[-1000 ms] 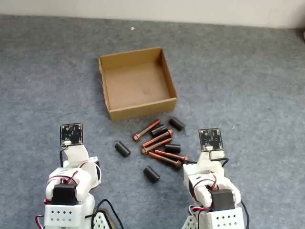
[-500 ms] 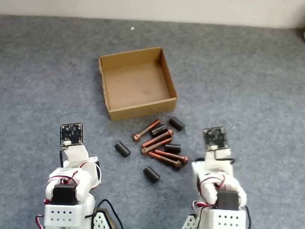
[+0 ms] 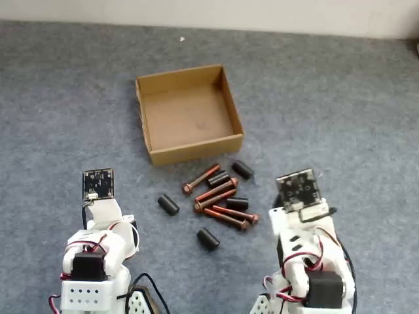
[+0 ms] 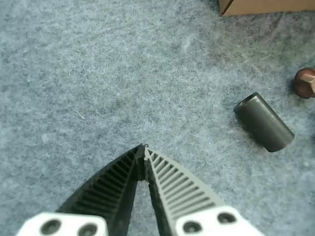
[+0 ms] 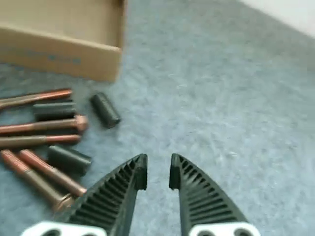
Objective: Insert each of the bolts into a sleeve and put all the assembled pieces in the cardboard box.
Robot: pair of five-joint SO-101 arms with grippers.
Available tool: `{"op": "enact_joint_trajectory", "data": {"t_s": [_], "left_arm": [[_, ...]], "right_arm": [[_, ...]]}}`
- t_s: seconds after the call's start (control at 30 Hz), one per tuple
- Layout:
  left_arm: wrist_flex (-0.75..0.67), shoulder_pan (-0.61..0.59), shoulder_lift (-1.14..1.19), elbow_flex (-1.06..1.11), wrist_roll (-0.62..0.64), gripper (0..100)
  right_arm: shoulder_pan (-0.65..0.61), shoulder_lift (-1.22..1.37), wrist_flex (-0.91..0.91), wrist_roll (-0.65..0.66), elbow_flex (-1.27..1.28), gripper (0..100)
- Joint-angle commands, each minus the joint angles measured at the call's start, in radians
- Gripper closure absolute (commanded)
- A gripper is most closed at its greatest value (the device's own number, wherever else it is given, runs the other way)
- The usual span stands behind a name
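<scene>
Several copper-coloured bolts point(image 3: 216, 194) and several black sleeves point(image 3: 168, 205) lie loose on the grey carpet, in front of the open cardboard box point(image 3: 230, 111). None of the bolts sits in a sleeve. My left gripper point(image 4: 143, 148) is shut and holds nothing; it is low over bare carpet, with one sleeve point(image 4: 264, 129) and a bolt head point(image 4: 305, 82) off to its side. My right gripper point(image 5: 156, 172) is slightly open and holds nothing, above the carpet beside the bolts point(image 5: 42, 125) and sleeves point(image 5: 105, 109). The box point(image 5: 64, 51) lies beyond them.
The left arm point(image 3: 98, 219) and the right arm point(image 3: 304, 242) stand at the near edge, either side of the pile. Grey carpet stretches all around the box, and a pale wall strip point(image 3: 262, 13) runs along the far edge.
The right arm has swung to the right and turned, its wrist board now tilted. The left arm, the bolts, the sleeves and the box have not moved.
</scene>
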Motion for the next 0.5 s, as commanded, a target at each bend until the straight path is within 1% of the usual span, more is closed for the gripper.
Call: {"op": "enact_joint_trajectory", "data": {"t_s": [0.0,0.17,0.37,0.47], "left_arm": [[0.006,-0.005,-0.004,0.021,-0.009,99],[0.006,-0.005,-0.004,0.021,-0.009,99],[0.006,-0.005,-0.004,0.021,-0.009,99],[0.006,-0.005,-0.004,0.021,-0.009,99]], "right_arm": [[-0.096,0.231,-0.004,0.003,-0.15,90.2],[-0.139,0.616,-0.004,0.002,-0.351,83.7],[-0.232,1.059,-0.007,0.002,-0.572,83.2],[-0.251,1.242,-0.058,0.006,-0.661,83.2]]}}
